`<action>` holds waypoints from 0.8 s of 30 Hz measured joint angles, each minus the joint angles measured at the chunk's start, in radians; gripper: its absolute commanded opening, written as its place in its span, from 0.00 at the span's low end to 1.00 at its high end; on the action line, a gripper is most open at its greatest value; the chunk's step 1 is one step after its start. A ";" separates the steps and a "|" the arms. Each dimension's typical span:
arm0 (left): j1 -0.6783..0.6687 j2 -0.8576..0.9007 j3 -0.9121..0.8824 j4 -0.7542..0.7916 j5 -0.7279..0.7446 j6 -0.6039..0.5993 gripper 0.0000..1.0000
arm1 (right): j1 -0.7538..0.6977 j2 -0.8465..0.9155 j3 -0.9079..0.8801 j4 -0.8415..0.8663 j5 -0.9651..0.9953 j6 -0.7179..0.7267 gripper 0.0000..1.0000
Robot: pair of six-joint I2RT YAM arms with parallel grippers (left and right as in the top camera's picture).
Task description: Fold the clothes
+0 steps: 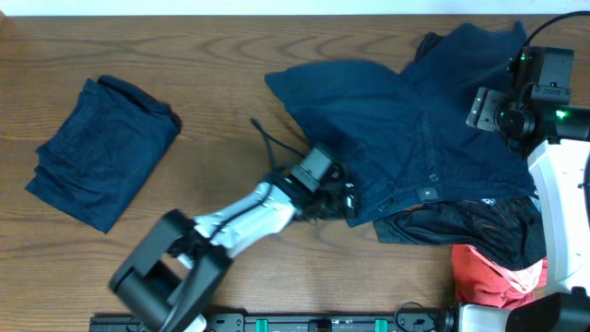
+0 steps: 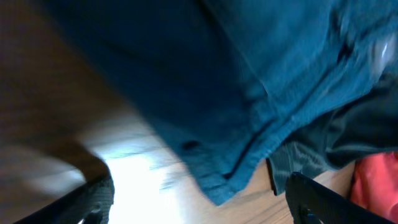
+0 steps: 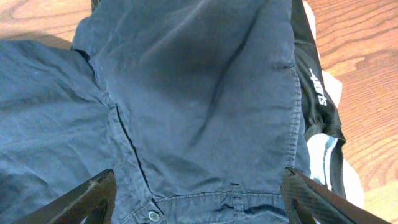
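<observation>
Wooden table (image 1: 212, 55) carries the unfolded navy garment (image 1: 387, 120) at 2 o'clock and a folded garment (image 1: 101, 152) at 9. Left gripper (image 1: 339, 195) gapes wide at the waistband edge; right gripper (image 1: 487, 109) hovers wide above. Best, I judge, to pinch only that edge, sparing the black cloth (image 1: 461, 226) beneath.

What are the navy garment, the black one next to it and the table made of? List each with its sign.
Navy garment: matte woven cloth that looks like cotton, with stitched seams and soft creases.
Black garment: smoother and slightly shiny, likely synthetic sportswear; it has printed white lettering.
Table: wood grain; real wood or laminate is unclear.
</observation>
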State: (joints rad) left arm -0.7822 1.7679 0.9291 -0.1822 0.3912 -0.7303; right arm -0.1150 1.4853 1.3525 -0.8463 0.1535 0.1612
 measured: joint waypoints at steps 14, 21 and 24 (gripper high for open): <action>0.101 -0.047 0.068 -0.472 -0.069 0.206 0.06 | 0.000 0.000 0.000 -0.012 0.000 0.000 0.83; 0.481 -0.298 0.396 -0.758 -0.303 0.445 0.06 | 0.000 0.000 0.000 -0.024 0.000 0.000 0.83; 0.671 -0.386 0.478 -0.751 -0.348 0.497 0.06 | 0.000 0.000 0.000 -0.036 0.000 0.000 0.83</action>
State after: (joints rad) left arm -0.1116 1.3823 1.4071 -0.9329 0.0433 -0.2329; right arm -0.1146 1.4853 1.3525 -0.8825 0.1532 0.1608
